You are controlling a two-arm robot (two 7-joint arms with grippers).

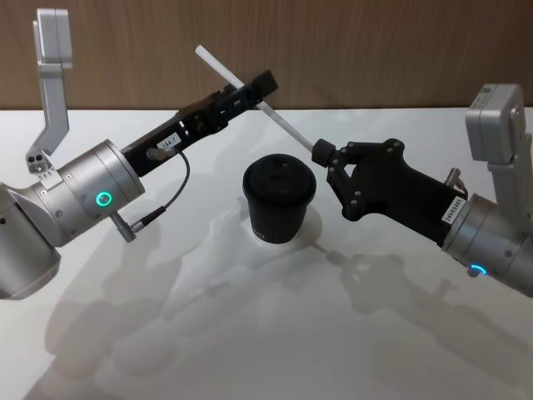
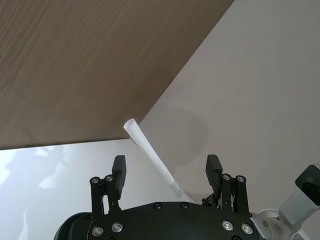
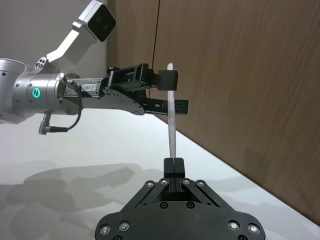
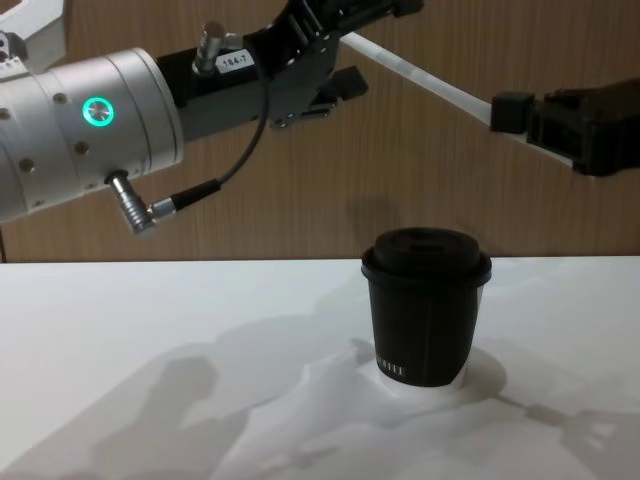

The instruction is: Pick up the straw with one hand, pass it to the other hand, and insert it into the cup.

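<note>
The all-black, blocky right pincer point(image 1: 319, 152) has its short fingers pressed together on the lower end of the long, thin white plastic straw point(image 1: 283, 123). From that pinch the straw slants up and away towards the left arm. On the right pincer's body, back near its wrist, sits a white label point(image 1: 454, 212) with print too small to read.

Farther up the straw is the long black left pincer point(image 1: 254, 92) on its silver cylindrical wrist. Its two fingers are spread wide, one on each side of the straw. The left wrist view shows the shaft running between them. It lies nearer one finger, with clear space to the other, and I cannot tell whether it touches the nearer one. The straw's open upper tip pokes out beyond this pincer. A white sticker point(image 4: 233, 62) on the left pincer's body reads "184-7". Behind it on the wrist glows a green ring light point(image 1: 103, 199), and a thin grey cable point(image 1: 171, 200) loops beneath.

Below both pincers, under the gap between them, the black paper coffee cup point(image 1: 279, 204) with its black domed lid stands upright on the white table point(image 1: 166, 333), well apart from the straw. Small white lettering point(image 4: 393, 370) near the cup's base is too fine to read. Beyond the pincers is a brown wood-grain wall point(image 1: 333, 50).
</note>
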